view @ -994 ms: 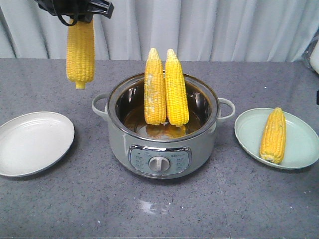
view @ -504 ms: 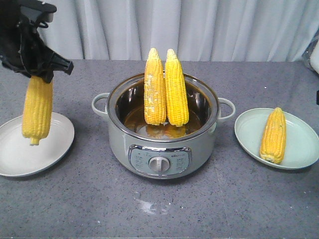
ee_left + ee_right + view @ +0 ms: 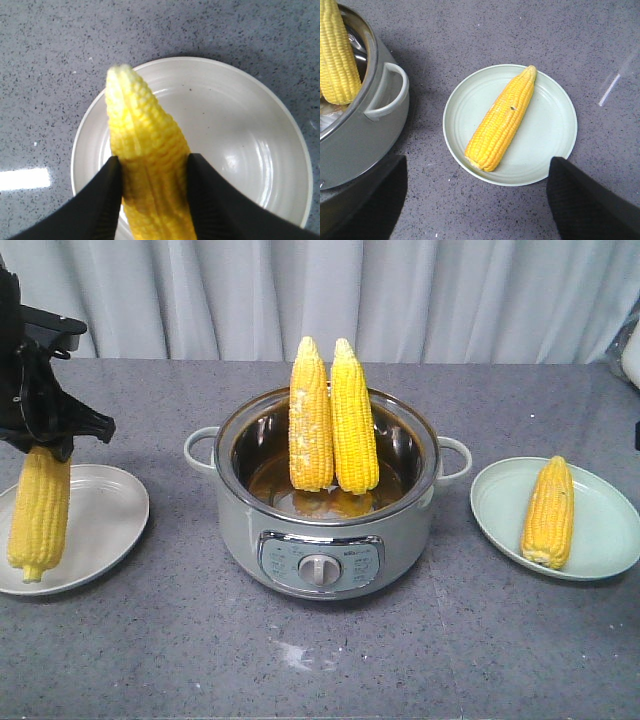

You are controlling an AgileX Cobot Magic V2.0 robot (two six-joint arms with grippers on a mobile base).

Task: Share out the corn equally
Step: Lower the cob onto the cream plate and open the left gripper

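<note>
Your left claw (image 3: 48, 435) pinches one yellow husked corn cob (image 3: 38, 515) upright over the round white plate (image 3: 105, 515) by the grey speckled surface's (image 3: 470, 650) left edge — two cobs (image 3: 311, 415) stand in the grey electric pot (image 3: 320, 535), another cob (image 3: 502, 120) lies on the pale-green plate (image 3: 555, 125) below your spread right claw (image 3: 477, 202).

No legible text. Control panel (image 3: 320, 562) of the cooker (image 3: 240, 525): small printed markings, too fine to read.

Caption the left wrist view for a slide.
Left end effector grips a corn cob over the white plate.
</note>
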